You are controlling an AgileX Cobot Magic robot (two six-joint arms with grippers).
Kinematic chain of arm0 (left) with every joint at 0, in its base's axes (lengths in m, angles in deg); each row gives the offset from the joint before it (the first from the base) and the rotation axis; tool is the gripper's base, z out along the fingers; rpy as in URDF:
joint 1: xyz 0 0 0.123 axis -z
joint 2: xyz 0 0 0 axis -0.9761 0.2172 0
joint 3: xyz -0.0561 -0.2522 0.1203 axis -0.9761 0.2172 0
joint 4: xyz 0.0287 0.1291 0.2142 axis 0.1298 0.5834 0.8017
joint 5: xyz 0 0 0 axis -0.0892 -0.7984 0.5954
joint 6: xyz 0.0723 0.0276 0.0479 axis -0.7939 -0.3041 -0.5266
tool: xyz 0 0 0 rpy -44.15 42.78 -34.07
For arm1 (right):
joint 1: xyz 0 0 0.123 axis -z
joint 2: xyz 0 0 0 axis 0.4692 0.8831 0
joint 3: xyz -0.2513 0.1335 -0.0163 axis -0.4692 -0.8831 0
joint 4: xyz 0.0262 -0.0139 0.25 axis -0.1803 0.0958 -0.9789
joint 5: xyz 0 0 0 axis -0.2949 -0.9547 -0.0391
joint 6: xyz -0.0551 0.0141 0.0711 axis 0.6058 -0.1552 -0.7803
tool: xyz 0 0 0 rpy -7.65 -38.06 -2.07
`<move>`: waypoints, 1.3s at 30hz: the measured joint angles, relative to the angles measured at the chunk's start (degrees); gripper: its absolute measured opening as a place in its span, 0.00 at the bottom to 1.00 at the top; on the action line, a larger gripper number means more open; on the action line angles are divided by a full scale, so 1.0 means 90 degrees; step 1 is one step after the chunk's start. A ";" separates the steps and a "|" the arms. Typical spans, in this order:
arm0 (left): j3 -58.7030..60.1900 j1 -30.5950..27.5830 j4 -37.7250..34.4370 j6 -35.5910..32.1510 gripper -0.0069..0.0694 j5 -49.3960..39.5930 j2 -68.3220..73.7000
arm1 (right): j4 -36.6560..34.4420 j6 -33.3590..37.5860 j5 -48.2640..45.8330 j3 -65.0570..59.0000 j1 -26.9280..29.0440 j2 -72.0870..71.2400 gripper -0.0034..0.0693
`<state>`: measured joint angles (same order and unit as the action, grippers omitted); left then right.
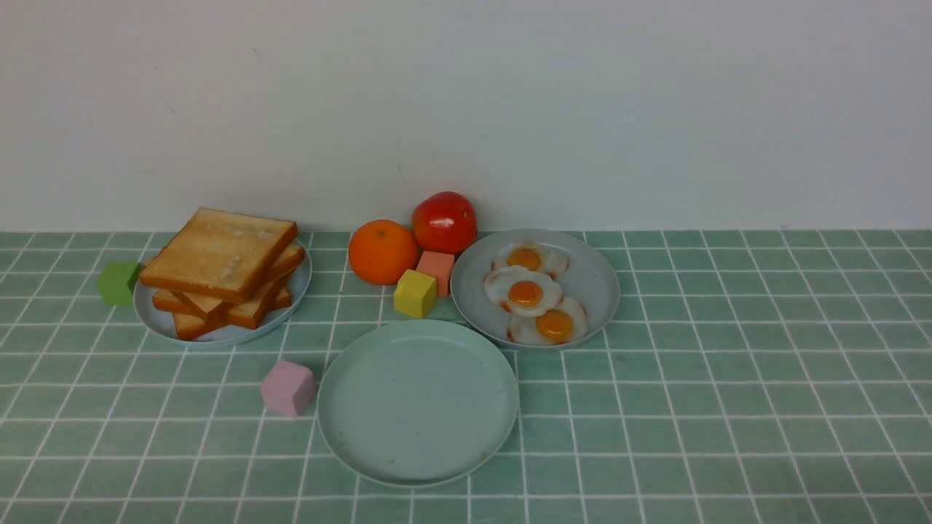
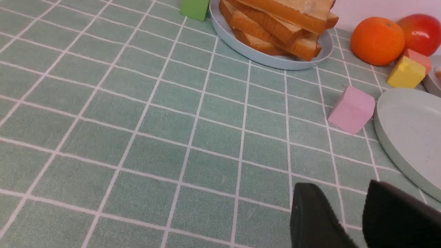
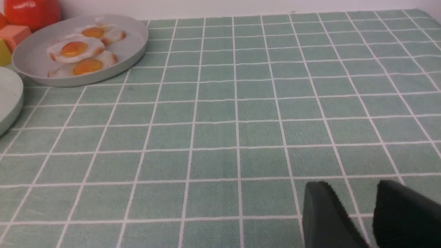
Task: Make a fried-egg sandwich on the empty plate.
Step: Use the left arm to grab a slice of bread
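Nearest the robot, the left fingers (image 2: pixel 317 220) and the right fingers (image 3: pixel 327 217) each stand with a narrow gap and hold nothing. They hover low over bare surface, the left pair to the left of the empty plate (image 1: pixel 417 402) and the right pair well to its right. Neither arm shows in the front view.

The empty plate lies front and centre with nothing on it, so the fried-egg sandwich is not begun and the job looks to be at its first step: fetching a bottom slice. A pink cube (image 1: pixel 288 388) sits just beside the plate's left rim.

Behind the plate and to its left, a stack of toast slices (image 1: pixel 222 269) rests on a blue-grey plate (image 1: pixel 233 336), with a green cube (image 1: pixel 119 282) beyond that. Behind and to the right, almost touching the empty plate, a grey plate (image 1: pixel 597 284) carries three overlapping fried eggs (image 1: pixel 524 292). Straight behind are a yellow cube (image 1: pixel 415 292), a salmon cube (image 1: pixel 437 268), an orange (image 1: pixel 382 251) and a tomato (image 1: pixel 444 222).

The next move probably falls to the left arm: spread the fingers wider, reach the top slice, pinch one edge and lift only that slice.

The surface (image 1: pixel 692 407) is a green cloth with a white grid, ending at a plain white wall (image 1: pixel 466 109).
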<state>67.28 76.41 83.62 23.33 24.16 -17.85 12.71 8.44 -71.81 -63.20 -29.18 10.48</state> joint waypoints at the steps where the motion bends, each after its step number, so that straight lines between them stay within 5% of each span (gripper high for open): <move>1: 0.0000 0.0000 0.0000 0.0000 0.40 0.0000 0.0000 | 0.0000 0.0000 0.0000 0.0000 0.0000 0.0000 0.38; 13: 0.0000 0.0000 -0.0084 0.0046 0.40 0.0087 0.0000 | 0.0000 0.0000 0.0000 0.0000 0.0000 0.0000 0.38; 20: 0.0000 0.0000 -0.2035 0.1242 0.40 0.1156 0.0000 | 0.0000 0.0000 0.0000 0.0000 0.0000 0.0000 0.38; 27: -0.0074 0.0000 -0.2596 0.1380 0.34 0.1433 0.0000 | 0.0000 0.0000 0.0000 0.0000 0.0000 0.0000 0.38; 32: -0.0847 0.0000 -0.2645 0.0733 0.07 0.0728 0.0345 | 0.0000 0.0000 0.0000 0.0000 0.0000 0.0000 0.38; 39: -0.2576 0.0155 -0.2639 -0.1611 0.07 -0.0832 0.2578 | 0.0000 0.0000 0.0000 0.0000 0.0000 0.0000 0.38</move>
<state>44.10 77.80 59.87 8.83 16.68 5.35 12.71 8.44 -71.81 -63.20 -29.18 10.48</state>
